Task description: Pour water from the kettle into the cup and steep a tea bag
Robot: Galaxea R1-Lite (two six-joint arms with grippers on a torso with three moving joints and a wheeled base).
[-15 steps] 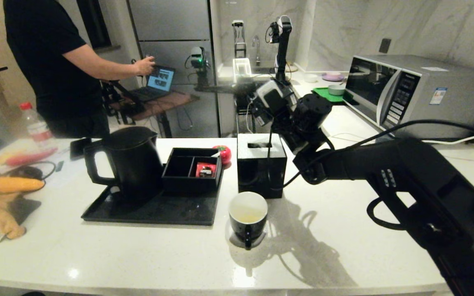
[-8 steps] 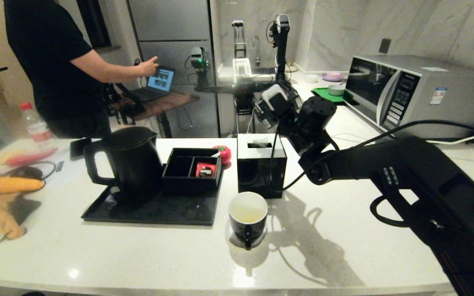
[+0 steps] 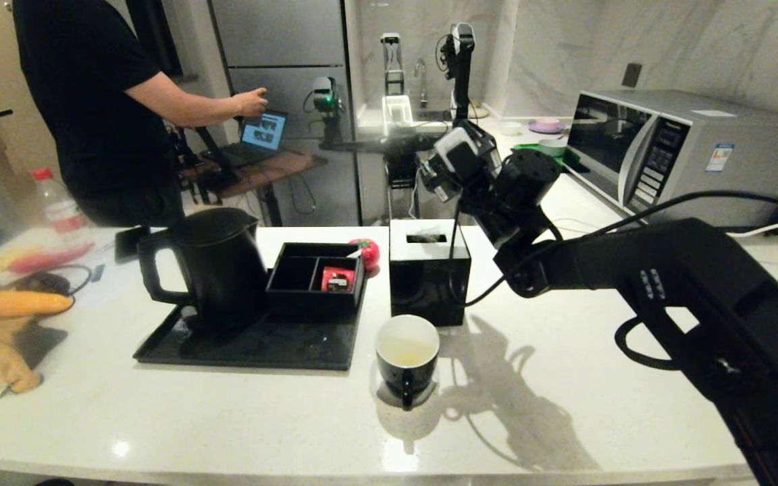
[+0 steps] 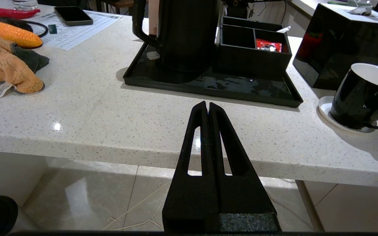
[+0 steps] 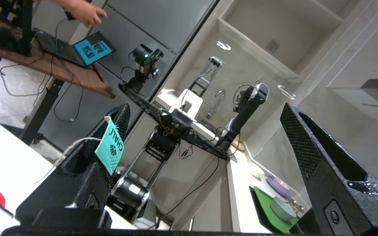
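Observation:
The black kettle [image 3: 217,266] [image 4: 189,36] stands on a black tray [image 3: 247,347]. In front of the black tissue box, the black cup [image 3: 407,358] [image 4: 361,95] holds a little pale yellowish water [image 3: 406,352]. My right gripper [image 3: 446,169] [image 5: 205,106] hangs open, raised above and behind the tissue box. A teal paper tag [image 5: 112,147] with a thin string [image 5: 74,144] clings to one finger. A greyish scrap [image 3: 427,237] lies on the box top; I cannot tell if it is the tea bag. My left gripper [image 4: 207,105] is shut and empty, above the counter's front edge.
A black organizer [image 3: 315,277] on the tray holds a red packet [image 3: 338,278]. The tissue box [image 3: 428,277] stands behind the cup. A microwave [image 3: 672,152] is at the right. Cloth and corn [image 3: 21,304] lie at the left. A person [image 3: 92,101] stands behind the counter.
My right gripper has barely moved. A greyish scrap still shows at the box's slot. The person's hand moved right.

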